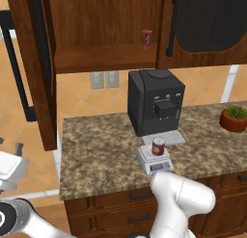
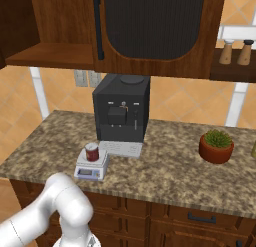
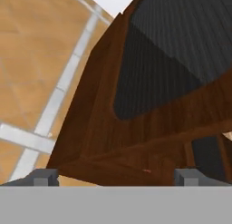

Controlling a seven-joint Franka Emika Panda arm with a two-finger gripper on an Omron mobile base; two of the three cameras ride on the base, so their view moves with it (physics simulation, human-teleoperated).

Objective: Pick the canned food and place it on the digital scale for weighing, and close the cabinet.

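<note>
Hand view: the gripper [image 3: 116, 177] has its two fingertips [image 3: 41, 177] spread wide with nothing between them. Directly ahead of the fingertips and close stands the open door [image 3: 149, 82] of the cabinet [image 1: 103, 27], its dark panel facing the camera; its long axis runs vertically in the room. Closing it likely requires a sideways push on this face toward the cabinet body. The canned food [image 1: 158, 146] rests upright on the digital scale [image 1: 154, 160], in front of the coffee machine [image 1: 155, 102], well below the door.
</note>
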